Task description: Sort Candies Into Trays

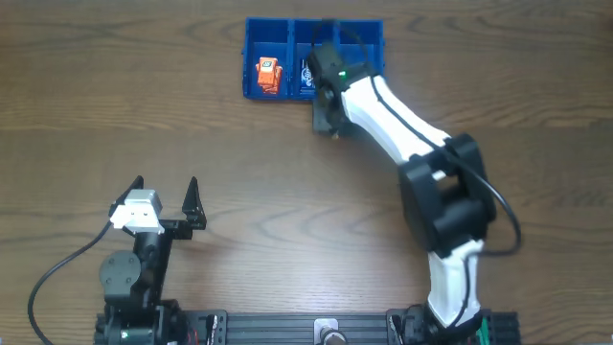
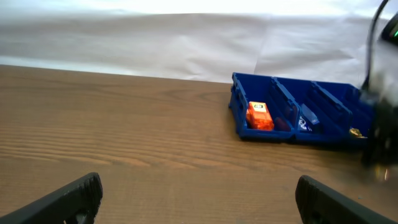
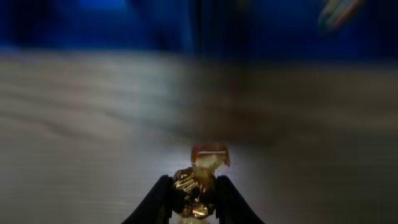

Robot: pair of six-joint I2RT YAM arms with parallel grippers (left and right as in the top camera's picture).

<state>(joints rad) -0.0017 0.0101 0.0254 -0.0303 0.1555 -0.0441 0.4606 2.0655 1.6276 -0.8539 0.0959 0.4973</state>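
Candy (image 3: 200, 171) pinched in right end effector (image 3: 194, 186), short of tray (image 1: 251, 48)
Tip grip could slip; left end effector (image 1: 165, 187) gapes empty.

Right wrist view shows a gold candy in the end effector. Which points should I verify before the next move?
1. Gold candy gripped by right end effector: ok.
2. Candy above blue tray: not ok; table below, tray ahead.
3. Right compartment content: cannot tell, partly hidden by right arm.
4. Orange candy and blue candy in separate compartments: ok.
5. Left end effector open, away from tray: ok.
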